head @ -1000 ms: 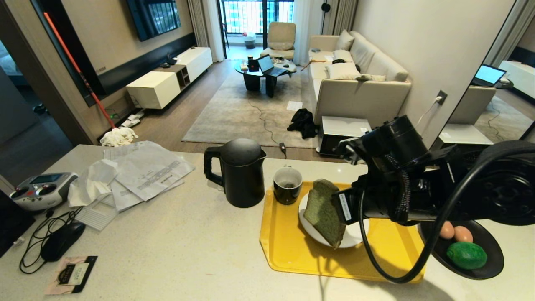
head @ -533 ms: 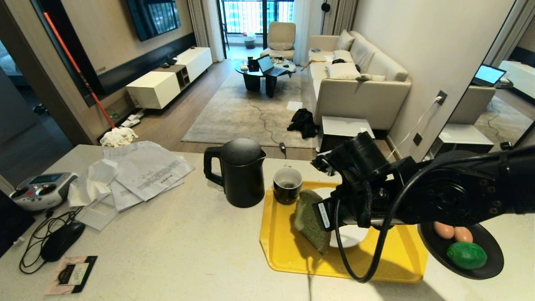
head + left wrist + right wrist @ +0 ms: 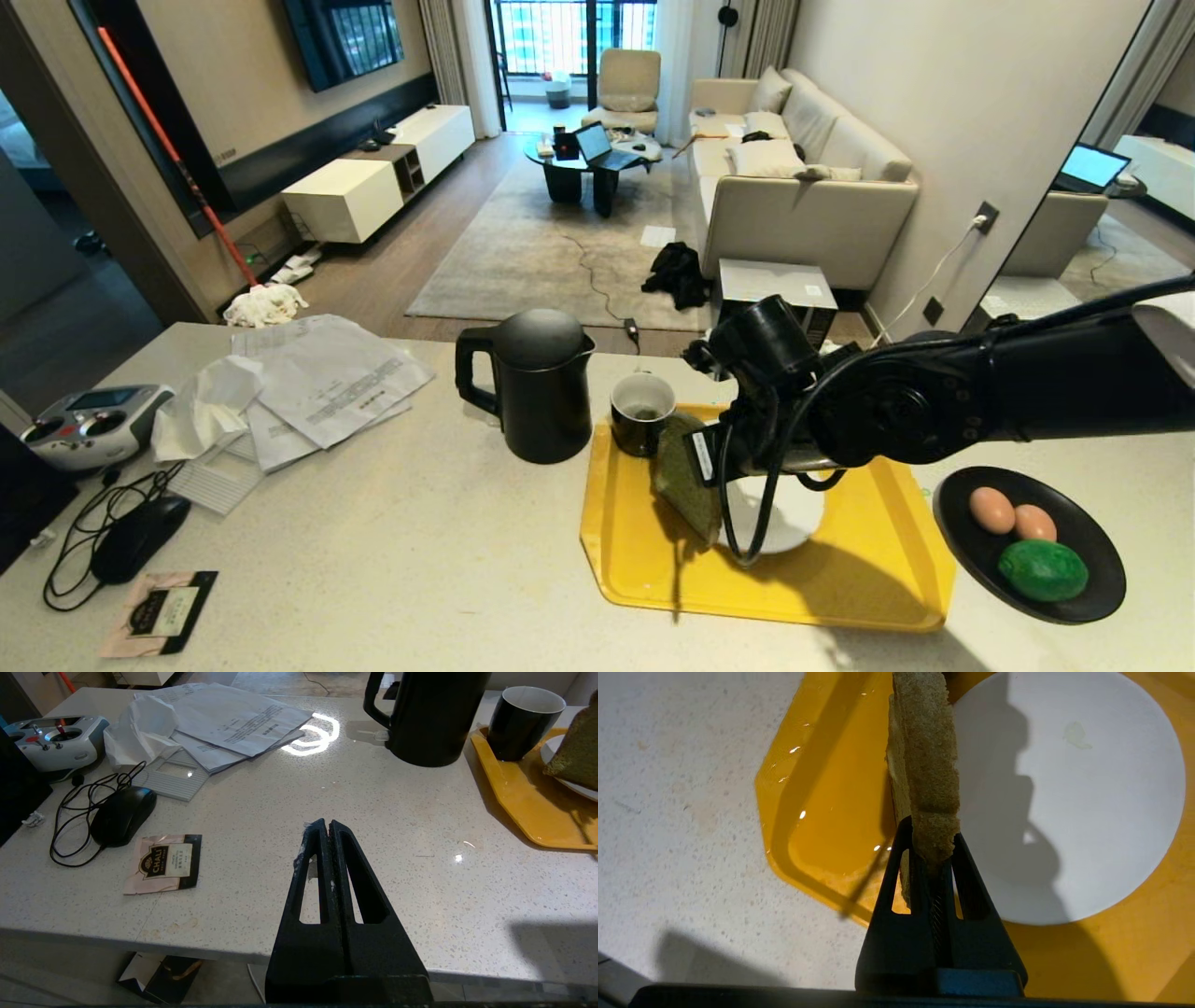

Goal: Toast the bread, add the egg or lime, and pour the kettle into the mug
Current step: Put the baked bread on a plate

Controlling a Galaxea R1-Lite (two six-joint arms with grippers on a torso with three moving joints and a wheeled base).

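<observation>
yellow tray [image 3: 644, 579] sits on the pale stone counter [image 3: 420, 551], and above its left part the right gripper [image 3: 931, 847] has its jaws clamped on the crust edge of the bread [image 3: 927, 760]. the slice hangs straight out from the fingertips, its long axis running on in line with the jaws, thin edge toward the wrist camera, so it stands on edge rather than flat. in the head view the bread [image 3: 686, 481] is over the tray between the mug [image 3: 641, 413] and the white plate [image 3: 794, 518], overlapping the plate's left rim; whether its lower corner touches the tray i cannot tell. the plate itself is bare. no toaster shows in any view, so where the slice must go next cannot be judged from here, only that the right arm already has it and is the one to carry it. the left gripper [image 3: 329, 828] hangs off the near edge of the counter, jaws pressed together on nothing, well apart from the tray. counting: one slice of bread, one kettle [image 3: 537, 383] just left of the mug, one mug, one white plate, one tray. on the black dish [image 3: 1083, 607] at the right lie two eggs [image 3: 991, 509] that show, side by side, and one lime [image 3: 1043, 569] just in front of them.
</observation>
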